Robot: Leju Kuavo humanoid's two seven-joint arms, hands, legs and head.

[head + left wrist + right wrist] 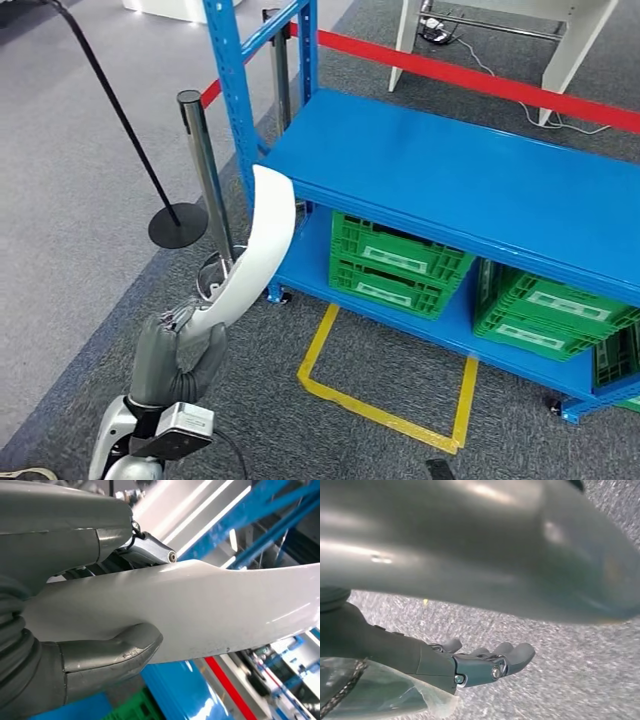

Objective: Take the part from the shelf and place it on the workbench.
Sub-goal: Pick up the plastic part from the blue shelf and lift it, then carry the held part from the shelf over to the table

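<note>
Gripping the white part (260, 250) in the left hand (170, 360), just by the blue shelf (453, 180); right hand (478, 662) hangs with fingers apart, holding nothing.

Grey carpet (68, 200), yellow floor tape (392, 415)

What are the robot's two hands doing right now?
Left hand: holding the curved white part.
Right hand: open, holding nothing, fingers stretched out over the carpet.

white part (266, 243), grey robot hand (175, 358), blue shelf (483, 190), green crates (394, 265), yellow floor tape (377, 410)
</note>
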